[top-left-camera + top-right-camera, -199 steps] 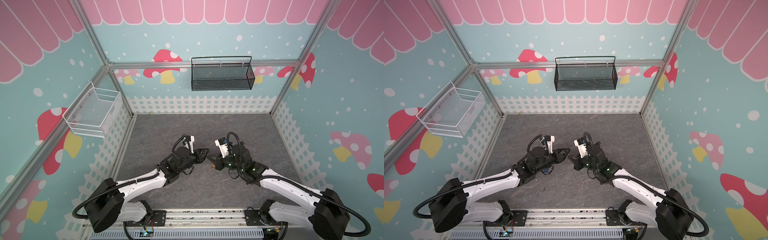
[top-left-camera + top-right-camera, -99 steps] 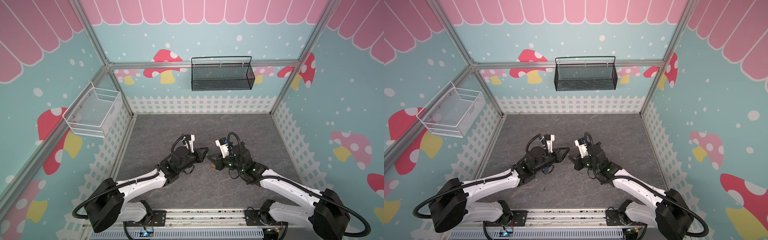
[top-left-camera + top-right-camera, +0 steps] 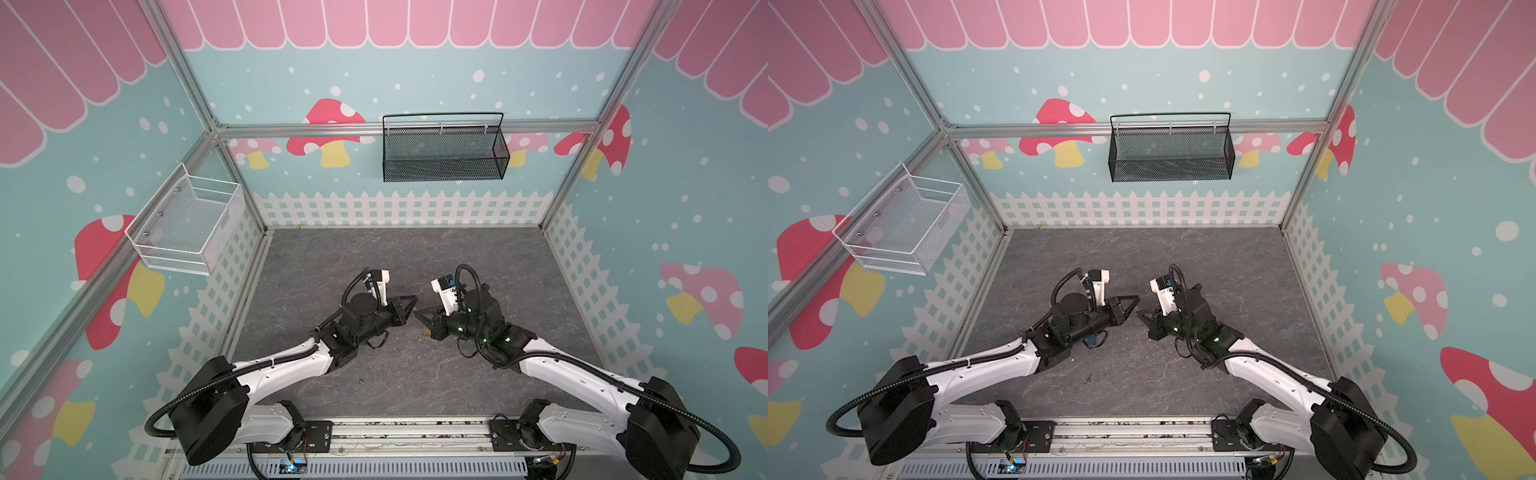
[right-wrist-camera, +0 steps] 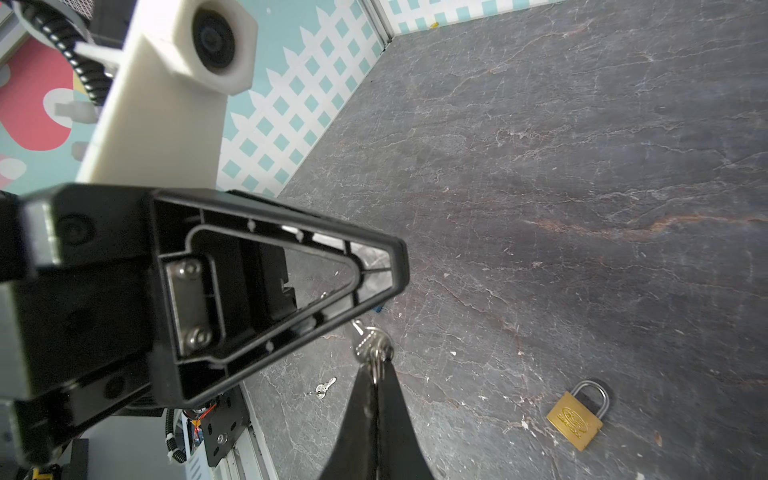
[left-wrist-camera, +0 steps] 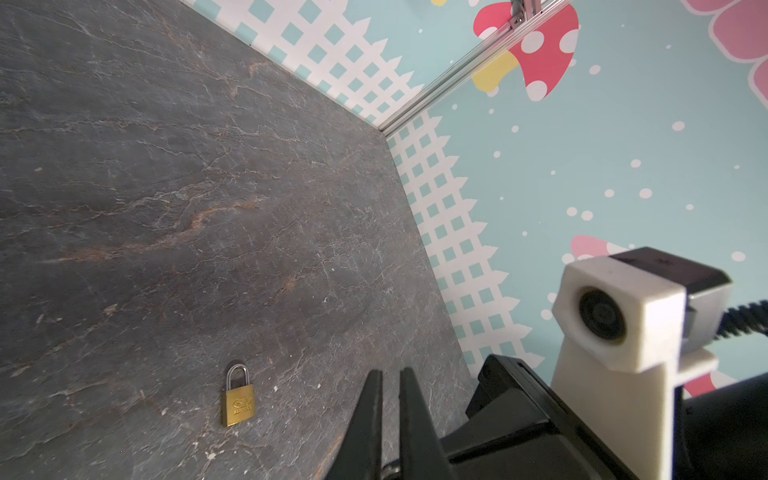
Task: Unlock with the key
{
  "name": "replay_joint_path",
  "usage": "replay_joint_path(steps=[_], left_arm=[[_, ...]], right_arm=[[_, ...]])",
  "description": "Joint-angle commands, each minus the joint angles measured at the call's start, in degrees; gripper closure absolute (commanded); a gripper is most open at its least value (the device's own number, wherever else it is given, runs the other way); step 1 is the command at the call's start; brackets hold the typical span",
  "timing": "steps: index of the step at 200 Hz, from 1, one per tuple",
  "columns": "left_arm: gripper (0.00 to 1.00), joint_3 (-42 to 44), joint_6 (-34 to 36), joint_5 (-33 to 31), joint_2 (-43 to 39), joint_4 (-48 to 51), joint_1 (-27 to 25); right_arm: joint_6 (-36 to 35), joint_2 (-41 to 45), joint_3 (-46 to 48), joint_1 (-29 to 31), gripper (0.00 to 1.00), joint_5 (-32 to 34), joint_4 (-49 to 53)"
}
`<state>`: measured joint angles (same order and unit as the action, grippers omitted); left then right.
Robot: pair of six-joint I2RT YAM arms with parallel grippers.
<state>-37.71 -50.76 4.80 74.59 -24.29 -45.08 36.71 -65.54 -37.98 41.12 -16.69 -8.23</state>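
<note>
- Key (image 4: 370, 343): a small silvery metal piece on a wire ring. It is pinched at the ring end between the closed black tips of the right hand (image 4: 376, 366) and held clear of the table (image 4: 582, 166).
- The left hand (image 5: 390, 372) is seen with its two tapered fingers set narrow, with only a thin slit between them. Each finger is an open triangular frame of ribbed black plastic. The blade of the key is pointed at the edge of one finger, and whether it is caught there cannot be told.
- A squat brass padlock (image 5: 240, 399), stamped with an oval mark and fitted with a closed steel hoop, is laid flat on the table near both hands and touched by neither.
- A second key (image 4: 326, 387), also silvery, is laid flat on the table, well apart from the padlock.
- The table is faced in matte dark grey stone pattern, veined in white and rust.
- In both top views the hands are set tip to tip near the table's middle.
</note>
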Motion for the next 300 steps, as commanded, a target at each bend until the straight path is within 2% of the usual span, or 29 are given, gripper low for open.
replay_joint_path(steps=[1,61,83,114,145,211,231,247,300], left_arm=[[0.88,0.89,-0.72,0.47,0.56,-0.62,0.34],[0.86,0.62,-1.31,0.83,1.38,-0.76,0.56],[0.91,0.78,-1.92,0.99,1.83,-1.23,0.60],[0.93,0.97,-2.32,1.35,1.97,-1.61,0.80],[1.00,0.92,-2.40,1.92,2.42,-1.80,1.11],[1.00,1.42,-2.86,5.04,2.35,-4.08,3.68],[1.00,0.71,-0.44,7.32,1.37,-2.60,5.11],[1.00,-0.74,3.70,10.60,0.39,-0.68,6.24],[1.00,-10.43,19.05,19.73,-0.37,11.27,7.68]], right_arm=[[0.94,0.20,0.93,-0.45,1.00,1.04,-1.62],[1.88,0.23,1.67,-0.43,1.00,1.38,-1.98],[2.30,0.19,1.90,-0.46,1.00,1.57,-2.26],[2.49,0.21,1.97,-0.52,1.00,1.88,-2.30],[2.51,0.32,1.92,-0.47,1.00,2.01,-2.50],[2.82,1.52,1.66,-1.41,0.64,1.39,-2.41],[2.76,2.68,1.43,-2.91,0.55,-1.63,-2.25],[2.23,3.38,0.85,-5.09,0.49,-6.52,-2.30],[-1.29,1.71,-3.08,-12.63,0.47,-25.93,-3.21]])
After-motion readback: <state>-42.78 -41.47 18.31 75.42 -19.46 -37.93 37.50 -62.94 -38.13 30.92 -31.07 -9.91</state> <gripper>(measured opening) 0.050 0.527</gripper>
